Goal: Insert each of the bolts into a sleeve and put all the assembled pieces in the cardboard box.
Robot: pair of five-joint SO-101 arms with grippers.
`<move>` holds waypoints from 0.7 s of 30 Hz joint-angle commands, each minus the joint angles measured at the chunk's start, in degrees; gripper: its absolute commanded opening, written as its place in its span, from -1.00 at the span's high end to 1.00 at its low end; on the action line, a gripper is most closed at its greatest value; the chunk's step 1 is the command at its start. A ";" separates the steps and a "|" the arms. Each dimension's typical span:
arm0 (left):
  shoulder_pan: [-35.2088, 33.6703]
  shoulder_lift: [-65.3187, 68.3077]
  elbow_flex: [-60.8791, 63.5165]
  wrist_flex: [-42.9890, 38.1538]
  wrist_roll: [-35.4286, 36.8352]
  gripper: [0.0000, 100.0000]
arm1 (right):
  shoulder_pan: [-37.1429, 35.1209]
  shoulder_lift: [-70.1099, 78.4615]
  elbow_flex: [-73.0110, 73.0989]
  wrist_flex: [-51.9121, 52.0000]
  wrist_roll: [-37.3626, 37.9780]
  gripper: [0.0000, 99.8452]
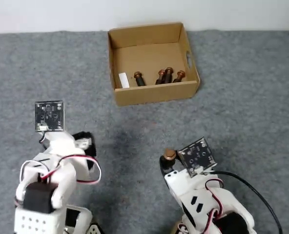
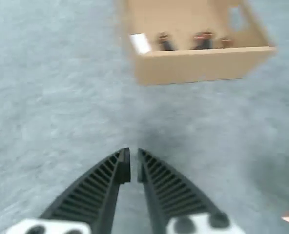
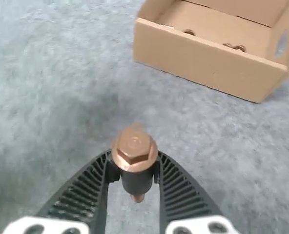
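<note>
A: State of the right gripper (image 3: 134, 157)?
B: Clamped on 1 bolt-and-sleeve piece (image 3: 134, 168). The copper hex head (image 3: 134, 148) sits above the fingers, the black sleeve (image 3: 134, 181) is pinched between them, and the bolt tip pokes out below.
A: Long axis?
B: Roughly upright, head up; the high view shows the head from above. Maybe a slight tilt, cannot tell which way.
A: Where's the target?
B: The cardboard box (image 1: 154, 94) lies ahead of that gripper, away from the robot's base and well apart, with grey carpet (image 1: 242, 112) between. In the high view it sits slightly toward the left arm's side. Top is open, near wall faces the arms.
A: So the move turns on that?
B: My read, yes. The piece goes forward, over the near wall, then gets released. The wall is the catch: a low carry could clip it.
A: Box contents?
B: 4 assembled pieces (image 1: 169, 74) lean along the inside of the near wall, plus a white label (image 1: 123, 80) at the left-arm end.
A: And the left gripper (image 2: 134, 157)?
B: Narrow, fingertips almost touching, nothing between. It hovers over carpet, with the box ahead of it too.
A: Which arm is nearer the box?
B: About even, cannot call it. The right one has the piece, so I'd say it's the right's job.
</note>
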 commanded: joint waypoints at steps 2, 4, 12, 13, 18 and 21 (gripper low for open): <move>-3.43 -0.09 13.93 -11.78 -1.14 0.99 | 2.59 2.77 -1.67 -6.55 -1.41 0.98; -3.43 -0.09 20.44 -17.14 -1.14 0.99 | 4.09 6.81 -2.90 -9.98 -1.58 0.98; -3.43 -0.09 36.18 -33.41 -1.23 0.99 | 6.81 29.93 -12.40 -23.69 -1.23 0.98; -3.43 -0.09 37.41 -35.08 -1.23 0.99 | 7.08 33.10 -13.36 -25.63 -1.14 0.98; -3.87 -0.09 38.64 -38.07 -0.97 0.99 | 9.01 49.36 -18.73 -37.76 3.16 0.98; -3.87 -0.09 38.73 -38.33 -0.88 0.99 | 9.54 59.56 -23.65 -44.35 5.10 0.98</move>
